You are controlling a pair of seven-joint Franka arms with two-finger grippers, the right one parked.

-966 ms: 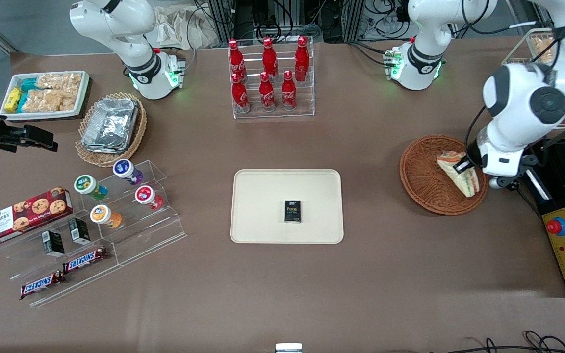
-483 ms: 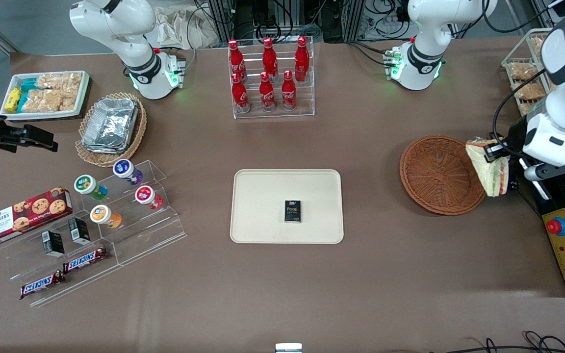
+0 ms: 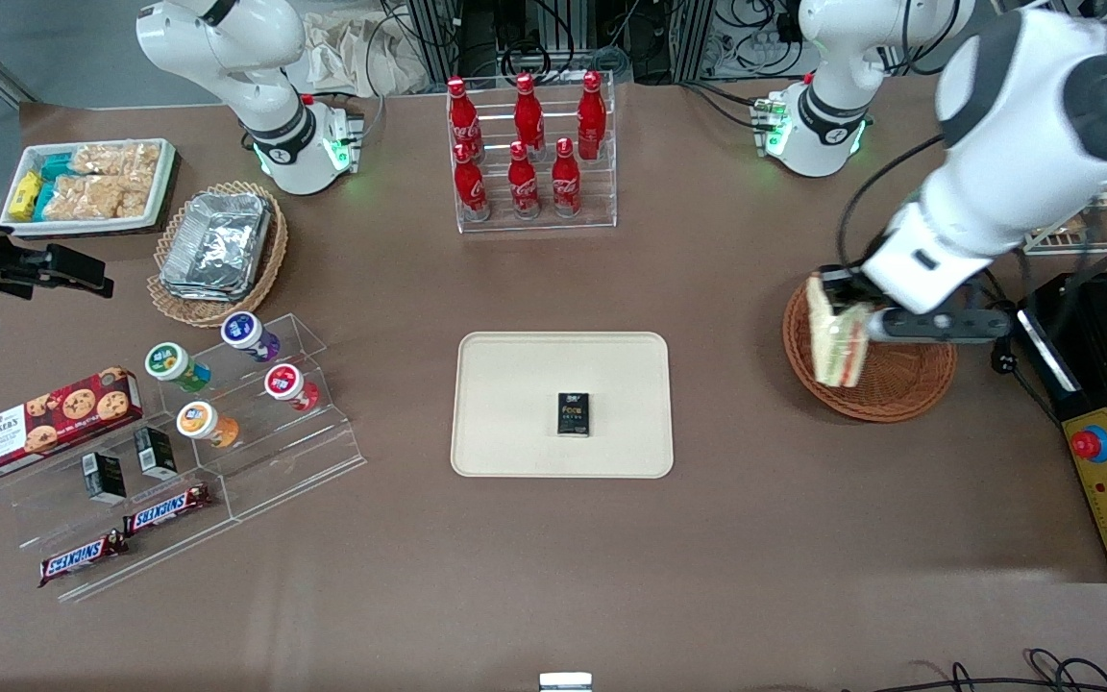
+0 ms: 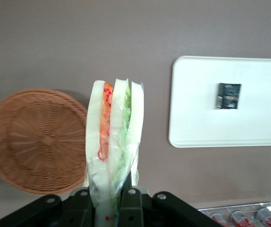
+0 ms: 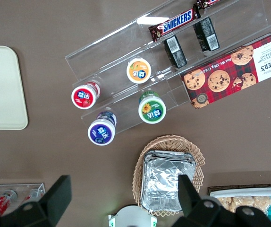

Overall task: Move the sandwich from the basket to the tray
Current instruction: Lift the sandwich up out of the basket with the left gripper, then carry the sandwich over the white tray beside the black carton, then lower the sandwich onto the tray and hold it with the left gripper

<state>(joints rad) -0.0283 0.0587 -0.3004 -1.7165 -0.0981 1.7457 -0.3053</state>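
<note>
The gripper [image 3: 847, 309] is clamping the sandwich [image 3: 836, 332] by its upper end and holding it in the air above the basket [image 3: 899, 389], over the rim that faces the tray [image 3: 515, 404]. The wedge is hanging edge-on — its orange, green and red layers are showing in the wrist view [image 4: 114, 142]. A small dark box [image 3: 573, 414] is lying on the tray, leaving most of the cream surface bare. A rack of red bottles [image 3: 527, 154] is standing farther from the front camera than the tray — well apart from the brown table [image 3: 726, 384] between basket and tray.
</note>
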